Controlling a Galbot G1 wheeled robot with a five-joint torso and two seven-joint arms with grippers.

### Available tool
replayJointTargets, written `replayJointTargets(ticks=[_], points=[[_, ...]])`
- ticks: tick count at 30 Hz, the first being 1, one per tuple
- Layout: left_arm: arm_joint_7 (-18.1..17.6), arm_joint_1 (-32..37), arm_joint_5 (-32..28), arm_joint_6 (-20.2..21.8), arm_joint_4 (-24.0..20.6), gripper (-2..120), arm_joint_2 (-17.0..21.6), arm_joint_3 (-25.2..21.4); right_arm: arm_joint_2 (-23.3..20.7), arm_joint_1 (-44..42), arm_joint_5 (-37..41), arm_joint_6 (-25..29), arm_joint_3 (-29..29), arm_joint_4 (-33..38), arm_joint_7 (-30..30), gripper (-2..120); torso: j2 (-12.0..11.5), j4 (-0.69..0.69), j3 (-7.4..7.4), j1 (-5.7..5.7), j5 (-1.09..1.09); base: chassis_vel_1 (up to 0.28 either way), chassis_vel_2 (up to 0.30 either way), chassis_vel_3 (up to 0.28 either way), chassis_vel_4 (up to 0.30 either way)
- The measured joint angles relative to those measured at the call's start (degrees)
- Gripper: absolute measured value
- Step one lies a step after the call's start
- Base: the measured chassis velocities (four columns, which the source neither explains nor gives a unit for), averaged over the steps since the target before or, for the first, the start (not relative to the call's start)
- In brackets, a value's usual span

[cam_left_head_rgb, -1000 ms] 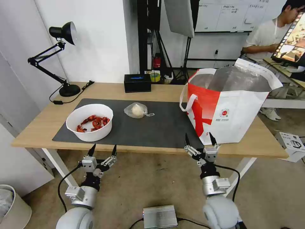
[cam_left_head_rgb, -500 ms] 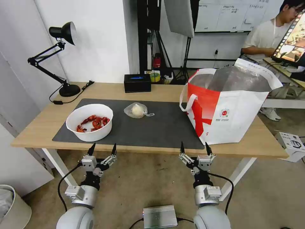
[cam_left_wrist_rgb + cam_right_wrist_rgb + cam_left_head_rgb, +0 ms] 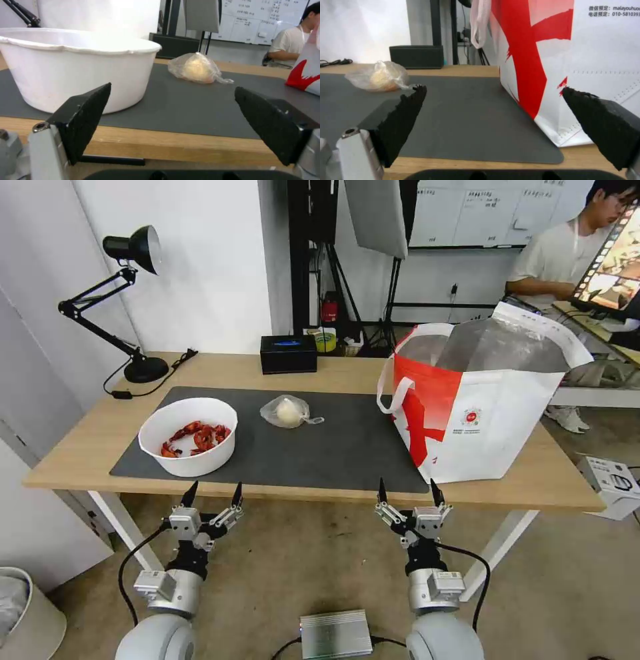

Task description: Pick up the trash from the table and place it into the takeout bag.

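Both grippers hang just off the table's [image 3: 87, 447] near edge, left gripper [image 3: 212, 496] and right gripper [image 3: 407, 492] spread wide, holding nothing. On the mat [image 3: 347, 447], the bowl [image 3: 188, 436] sits near the left end, the small bag [image 3: 288, 411] mid-mat toward the far edge. The takeout bag [image 3: 480, 407] stands open at the right end.

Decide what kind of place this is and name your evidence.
Probably a robotics lab or office: a whiteboard on the back wall, studio light stands behind the table, and a monitor at a neighbouring desk.

Head camera looks down over the table [image 3: 320, 370] – both wrist cameras sit low at its near edge, sharing the mat [image 3: 320, 443]
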Motion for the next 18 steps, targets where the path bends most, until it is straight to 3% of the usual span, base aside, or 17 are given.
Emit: replayJointTargets(ticks=[18], points=[[0.41,2.32,0.02,-1.64,-0.69,100,-1.21,-1.44,-3.19,4.63,6.08,3.98,-2.98,-1.48,-6.24,100,0.00,0.00,0.00,0.00,0.00,0.000,0.000,0.000,0.000]])
